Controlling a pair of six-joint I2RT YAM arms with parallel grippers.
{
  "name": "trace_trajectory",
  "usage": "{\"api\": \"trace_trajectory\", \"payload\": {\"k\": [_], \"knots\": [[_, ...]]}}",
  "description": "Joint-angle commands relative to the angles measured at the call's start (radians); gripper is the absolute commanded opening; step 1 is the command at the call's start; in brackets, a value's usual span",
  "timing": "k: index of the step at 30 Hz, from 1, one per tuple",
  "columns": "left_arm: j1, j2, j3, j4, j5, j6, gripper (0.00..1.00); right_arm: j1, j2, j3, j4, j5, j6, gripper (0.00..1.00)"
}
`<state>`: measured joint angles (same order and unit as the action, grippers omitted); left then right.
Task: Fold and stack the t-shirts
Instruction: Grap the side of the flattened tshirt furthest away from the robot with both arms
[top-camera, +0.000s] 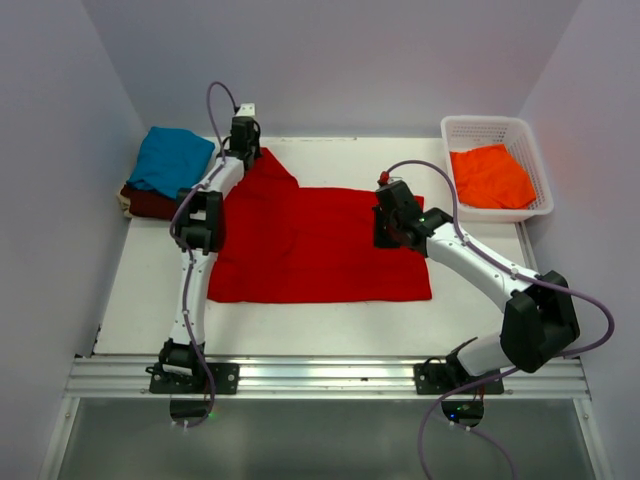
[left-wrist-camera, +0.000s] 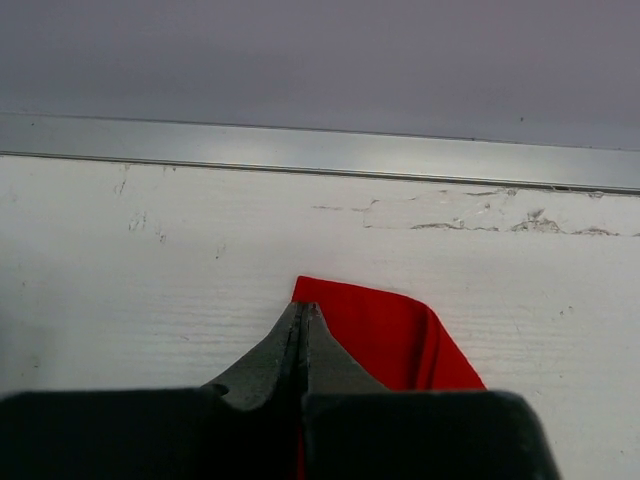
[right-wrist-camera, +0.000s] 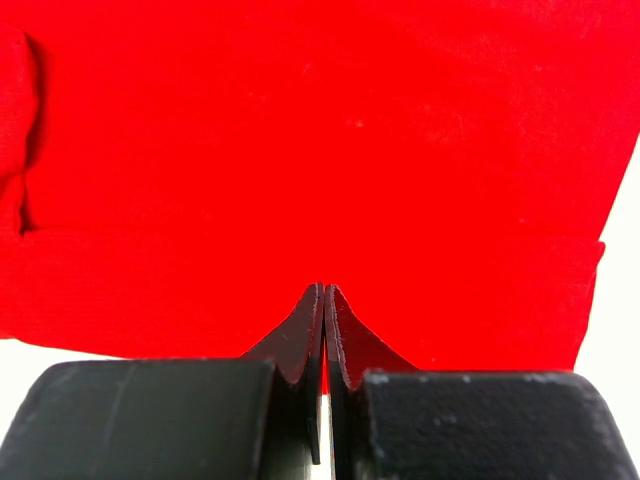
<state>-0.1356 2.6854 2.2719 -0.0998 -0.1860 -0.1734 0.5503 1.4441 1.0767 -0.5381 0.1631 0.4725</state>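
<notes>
Soft, matte red t-shirt (top-camera: 320, 250) lies flat, roughly rectangular, mid-frame on the scuffed white counter (top-camera: 140, 290). Left claw (left-wrist-camera: 303, 318) is closed tight, its tips touching the shirt's folded corner; whether it grips the cloth is unclear. Right claw (right-wrist-camera: 325, 295) is closed above the hemmed edge.

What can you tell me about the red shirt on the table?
The red t-shirt is plain, soft-looking cloth, lying mostly flat on the white table as a wide rectangle. One corner is drawn to a point at the far left, where the left arm's shut jaws are. The right arm's shut jaws sit over its right edge; contact unclear.
</notes>
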Motion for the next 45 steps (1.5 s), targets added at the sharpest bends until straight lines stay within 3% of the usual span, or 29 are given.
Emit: {"api": "trace_trajectory", "payload": {"k": [1,2,7,9,14,17,21,24,29,30,33,35,40,45], "knots": [[0.021,0.008,0.038,-0.026,0.014,-0.023,0.00,-0.001,-0.030,0.009,0.000,-0.013,0.012,0.00],[0.021,0.010,0.038,-0.028,0.011,-0.026,0.00,0.000,-0.033,0.008,0.000,-0.013,0.012,0.00],[0.022,-0.047,-0.052,0.049,0.006,-0.028,0.76,0.000,-0.037,-0.001,0.000,-0.011,0.011,0.00],[0.022,-0.068,-0.116,0.083,0.013,-0.023,0.84,-0.001,-0.034,0.002,0.001,-0.011,0.012,0.00],[0.022,0.008,0.020,-0.021,0.039,-0.014,0.86,0.000,-0.027,0.009,0.001,-0.014,0.011,0.00],[0.022,0.013,0.039,-0.029,0.051,-0.014,0.79,-0.001,-0.022,0.011,0.004,-0.014,0.012,0.00],[0.028,0.013,0.041,-0.032,0.079,-0.018,0.16,0.000,-0.008,0.014,0.009,-0.020,0.012,0.00],[0.033,0.024,0.060,-0.058,0.086,-0.029,0.00,-0.001,-0.004,0.012,0.013,-0.023,0.015,0.00],[0.036,0.014,0.035,-0.058,0.100,-0.029,0.00,0.000,-0.008,0.009,0.017,-0.025,0.017,0.00],[0.036,0.004,0.008,-0.042,0.103,-0.029,0.18,0.000,-0.008,0.008,0.015,-0.025,0.014,0.00],[0.036,-0.103,-0.213,0.159,0.112,-0.020,0.54,-0.001,-0.010,0.005,0.012,-0.019,0.011,0.00],[0.034,-0.163,-0.300,0.276,0.118,-0.008,0.61,-0.001,-0.010,0.003,0.007,-0.014,0.009,0.00],[0.027,-0.113,-0.167,0.206,0.158,0.035,0.64,-0.001,0.004,0.012,0.006,-0.011,0.005,0.00],[0.019,-0.101,-0.166,0.245,0.207,0.048,0.64,-0.003,0.027,0.028,0.001,-0.011,-0.006,0.00]]}}
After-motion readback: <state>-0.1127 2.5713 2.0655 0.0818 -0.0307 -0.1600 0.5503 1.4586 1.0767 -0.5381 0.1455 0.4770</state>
